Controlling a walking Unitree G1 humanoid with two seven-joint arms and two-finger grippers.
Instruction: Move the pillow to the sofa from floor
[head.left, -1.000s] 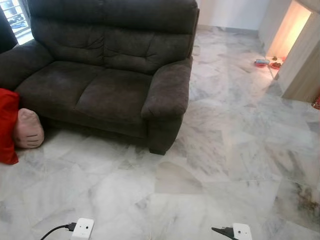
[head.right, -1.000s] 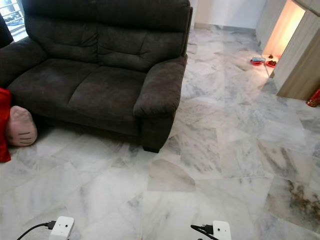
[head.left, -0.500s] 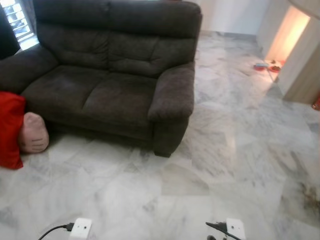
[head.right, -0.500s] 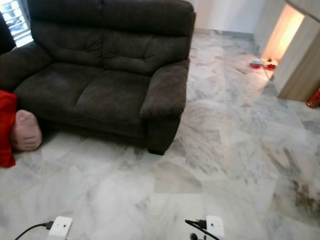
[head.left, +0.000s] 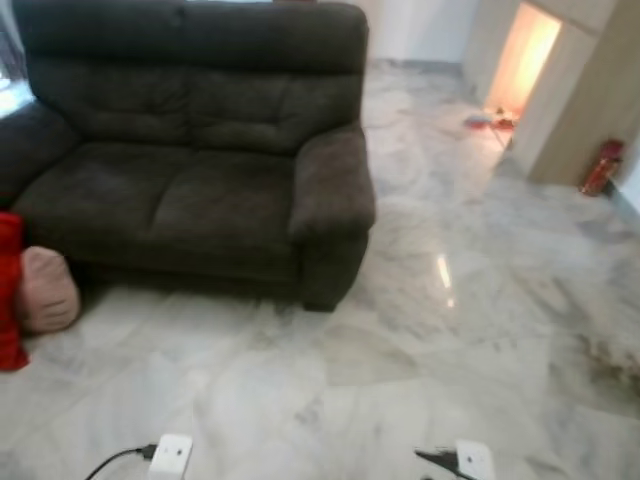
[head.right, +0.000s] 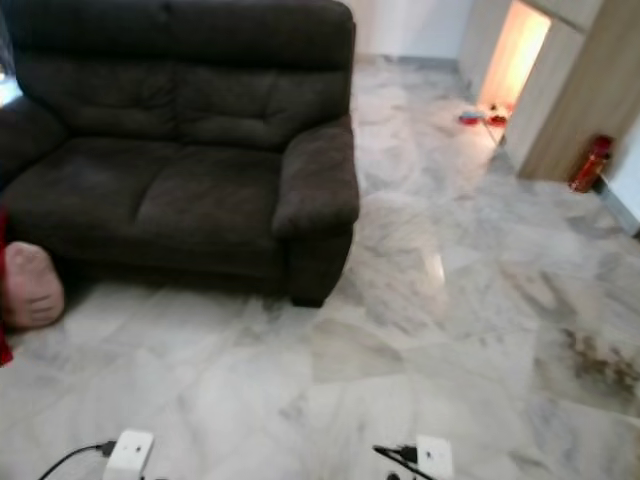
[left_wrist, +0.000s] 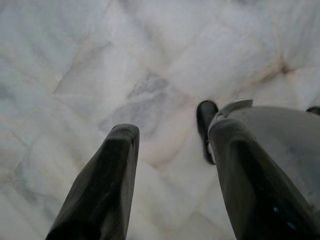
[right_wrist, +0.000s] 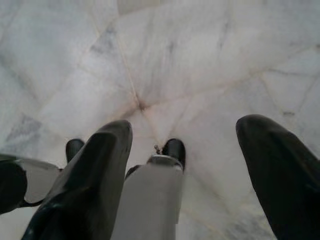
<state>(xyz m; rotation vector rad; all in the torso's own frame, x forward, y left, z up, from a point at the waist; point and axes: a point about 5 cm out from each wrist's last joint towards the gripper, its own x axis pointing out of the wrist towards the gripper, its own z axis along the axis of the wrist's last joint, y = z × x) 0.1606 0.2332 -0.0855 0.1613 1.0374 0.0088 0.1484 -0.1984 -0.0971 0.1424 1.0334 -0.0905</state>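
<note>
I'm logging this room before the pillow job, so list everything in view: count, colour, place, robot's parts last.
sofa: one, dark brown, two seats, far left of the room, seats bare.
pillow: one, pink, on the floor at the sofa's front left corner.
red cushion: one, red, on the floor beside the pillow, cut by the frame edge.
fire extinguisher: one, red, by the wooden wall on the right.
small items: red and blue, too small to identify, on the floor at the lit doorway.
floor: white-grey marble.
left gripper: black fingers, open, hanging over the floor.
right gripper: black fingers, open, hanging over the floor.
</note>
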